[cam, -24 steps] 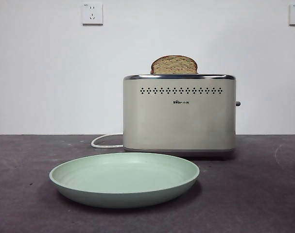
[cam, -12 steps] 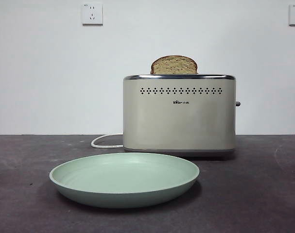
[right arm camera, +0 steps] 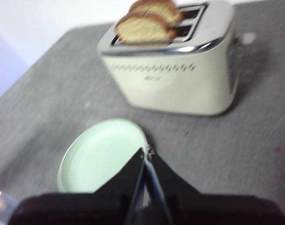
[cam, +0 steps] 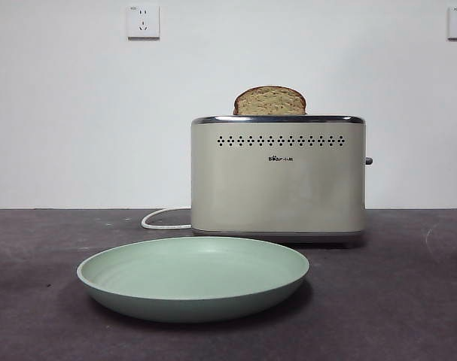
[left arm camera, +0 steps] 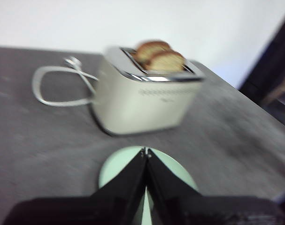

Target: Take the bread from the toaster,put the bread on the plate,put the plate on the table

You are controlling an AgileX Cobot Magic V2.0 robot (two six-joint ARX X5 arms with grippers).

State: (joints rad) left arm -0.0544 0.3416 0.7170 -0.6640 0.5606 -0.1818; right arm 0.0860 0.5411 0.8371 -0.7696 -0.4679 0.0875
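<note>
Bread (cam: 269,101) upright in toaster (cam: 278,177); plate (cam: 193,277) on desk (cam: 394,293). Left gripper (left arm camera: 145,152), right gripper (right arm camera: 145,154) pressed together, aloft. Step: approach; next, spread over slice.

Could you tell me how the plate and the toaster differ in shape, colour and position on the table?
The plate is round, shallow and mint green; the toaster is boxy, tall and cream with a chrome top rim. The plate lies flat and holds nothing, while the toaster stands upright with bread rising from its slots. In the front view the plate sits nearer the camera, the toaster behind it. Both rest on the dark grey table.
</note>
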